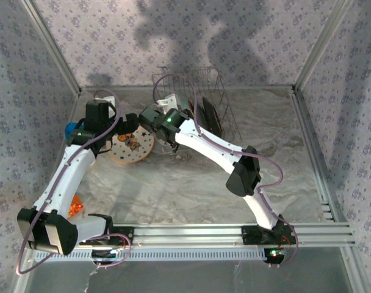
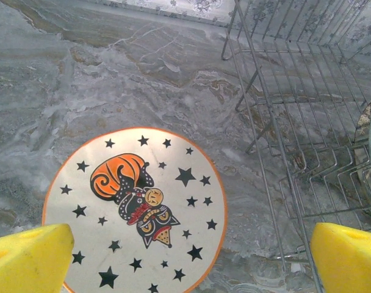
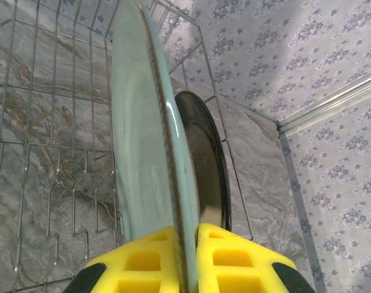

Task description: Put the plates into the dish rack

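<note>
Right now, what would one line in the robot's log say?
right gripper: shut on teal plate, at dish rack | left gripper: open above star plate | black plate: racked

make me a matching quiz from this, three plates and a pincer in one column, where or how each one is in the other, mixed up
1 star plate
2 pale teal plate
3 black plate
4 left pincer

a open, above a plate
b standing on edge in the dish rack, unheld
c gripped at its edge by the right pincer
d lying flat on the table

Pairs: 1-d, 2-c, 3-b, 4-a
</note>
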Robot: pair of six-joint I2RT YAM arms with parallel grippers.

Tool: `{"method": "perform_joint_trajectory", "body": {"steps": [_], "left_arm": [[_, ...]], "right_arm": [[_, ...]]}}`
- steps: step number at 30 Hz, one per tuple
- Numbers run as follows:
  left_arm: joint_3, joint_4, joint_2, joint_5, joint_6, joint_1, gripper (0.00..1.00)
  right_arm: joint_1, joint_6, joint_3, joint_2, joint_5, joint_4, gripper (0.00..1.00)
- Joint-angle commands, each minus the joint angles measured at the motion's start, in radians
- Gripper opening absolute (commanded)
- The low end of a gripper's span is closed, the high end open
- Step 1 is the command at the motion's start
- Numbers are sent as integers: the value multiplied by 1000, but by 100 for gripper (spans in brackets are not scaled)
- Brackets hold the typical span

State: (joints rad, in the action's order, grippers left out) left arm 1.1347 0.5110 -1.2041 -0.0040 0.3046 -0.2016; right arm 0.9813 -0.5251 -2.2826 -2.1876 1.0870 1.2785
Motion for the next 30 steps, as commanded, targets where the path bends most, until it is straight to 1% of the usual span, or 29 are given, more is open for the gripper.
{"method": "perform_joint_trajectory", "body": {"steps": [1,7,13,17,27,30], "left_arm": [[4,-22,-10,26,12,10,99],[5,-20,-16,29,11,11,99],[5,-19,-17,27,12,13,99],[5,-21,-19,30,13,14,99],[8,-19,-22,38,16,15,99],[8,-19,-22,40,15,16,99]], "right_arm": [[-18,-47,-45,-14,87,37,0],[-13,-56,-66,7,84,50,0],[22,96,-110,37,142,-57,0],[33,142,-139,24,162,-79,0],[19,61,-134,-3,107,-17,0],[10,-31,-131,-4,42,50,0]]}}
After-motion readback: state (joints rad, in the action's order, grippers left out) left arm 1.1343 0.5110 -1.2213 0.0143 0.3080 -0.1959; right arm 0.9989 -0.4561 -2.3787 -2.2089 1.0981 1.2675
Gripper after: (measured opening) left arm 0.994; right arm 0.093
